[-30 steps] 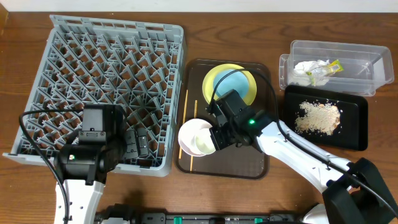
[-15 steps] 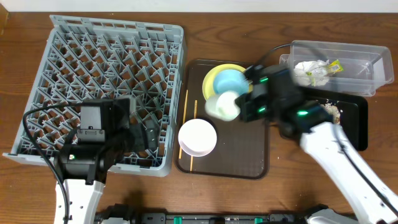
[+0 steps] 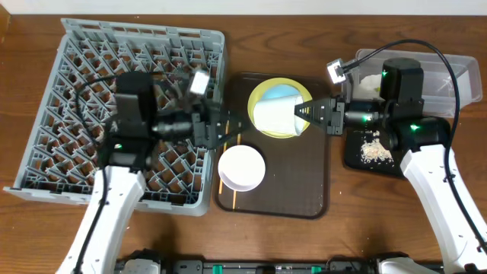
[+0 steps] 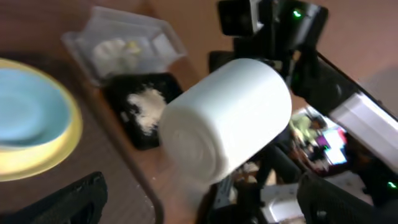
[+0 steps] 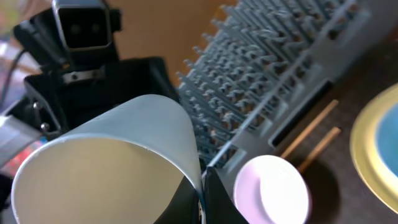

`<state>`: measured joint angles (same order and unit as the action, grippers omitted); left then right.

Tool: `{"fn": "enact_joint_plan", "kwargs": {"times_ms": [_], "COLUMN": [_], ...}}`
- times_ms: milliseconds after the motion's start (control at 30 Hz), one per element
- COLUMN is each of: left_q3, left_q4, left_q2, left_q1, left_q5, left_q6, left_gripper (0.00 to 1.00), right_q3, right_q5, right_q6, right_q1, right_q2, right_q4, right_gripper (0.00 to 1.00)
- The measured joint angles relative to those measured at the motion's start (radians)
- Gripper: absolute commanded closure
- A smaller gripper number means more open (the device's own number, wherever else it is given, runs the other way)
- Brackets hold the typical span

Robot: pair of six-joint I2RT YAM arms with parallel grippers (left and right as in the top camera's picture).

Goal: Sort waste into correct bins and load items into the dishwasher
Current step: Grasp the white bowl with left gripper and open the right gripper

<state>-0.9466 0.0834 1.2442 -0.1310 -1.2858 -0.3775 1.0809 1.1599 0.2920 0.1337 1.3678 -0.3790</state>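
Observation:
My right gripper is shut on the rim of the small white cup and holds it sideways in the air over the yellow plate and light blue bowl. In the right wrist view the fingers pinch the cup's wall. My left gripper is open, empty and just left of the cup, facing its base. The white bowl and chopsticks lie on the brown tray. The grey dish rack stands at the left.
The brown serving tray is in the middle. The clear tub at back right holds the napkin and yellow-green wrapper. The black tray with crumbs lies partly under my right arm.
My right gripper lifted the cup from the white bowl and drew back right, turning it sideways. My left arm swung from the rack's front edge towards the cup.

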Motion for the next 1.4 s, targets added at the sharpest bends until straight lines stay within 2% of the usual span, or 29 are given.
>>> {"fn": "enact_joint_plan", "kwargs": {"times_ms": [167,333,533,633,933,1133,1233,1267,1333,1400], "left_q3": [-0.002,-0.002,-0.002,-0.002,-0.002,-0.002,-0.002,-0.002,-0.002,-0.002], "left_q4": [-0.223,-0.340,-0.373,-0.378,-0.408,-0.409,-0.410,-0.410,-0.410,-0.416], "left_q2": [0.031,0.032,0.033,0.033,0.035,0.037,0.037,0.037,0.037,0.037], "left_q1": [-0.109,-0.175,-0.225,-0.248,-0.253,-0.252,-0.251,-0.251,-0.251,-0.254], "left_q5": [-0.032,-0.031,-0.015,-0.004,0.017,0.036,0.036,0.036,0.037,0.035], "left_q6": [-0.134,-0.221,-0.281,-0.288,-0.303,-0.306,-0.306,-0.306,-0.306,-0.296], "left_gripper": [0.02,0.02,0.00,0.08,0.09,0.23,0.26,0.26,0.32,0.38], "right_q3": [0.000,0.000,0.000,0.000,0.000,0.000,0.000,0.000,0.000,0.000], "right_q5": [0.106,0.162,0.192,0.199,0.203,0.201,0.202,0.202,0.202,0.199], "right_q6": [0.015,0.039,0.057,0.074,0.090,0.091,0.091,0.091,0.091,0.093], "right_q1": [0.000,0.000,0.000,0.000,0.027,0.035,0.034,0.034,0.034,0.036], "right_q2": [0.000,0.000,0.000,0.000,0.000,0.000,0.000,0.000,0.000,0.000], "right_q4": [0.095,0.123,0.147,0.168,0.174,0.176,0.176,0.176,0.176,0.176], "right_gripper": [0.99,0.99,0.99,0.99,0.99,0.99,0.99,0.98,0.82,0.75]}}
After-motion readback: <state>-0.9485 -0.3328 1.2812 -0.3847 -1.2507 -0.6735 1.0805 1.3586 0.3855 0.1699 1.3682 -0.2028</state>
